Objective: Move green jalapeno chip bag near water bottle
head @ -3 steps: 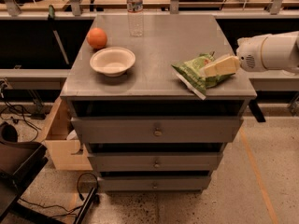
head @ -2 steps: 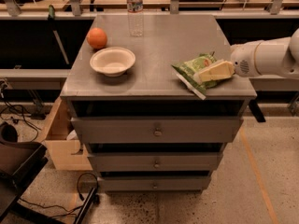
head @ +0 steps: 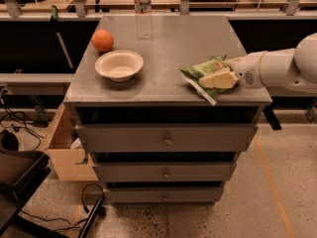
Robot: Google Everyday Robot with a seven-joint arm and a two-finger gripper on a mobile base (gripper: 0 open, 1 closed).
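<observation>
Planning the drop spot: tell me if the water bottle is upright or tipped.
Upright: the water bottle stands cap-up at the far edge. The gripper is closing on the green jalapeno chip bag front-right.

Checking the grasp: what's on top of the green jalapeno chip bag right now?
The pincer lies across the right side of the green jalapeno chip bag, near the front right corner of the cabinet top. The bag's surface beneath it is hidden.
</observation>
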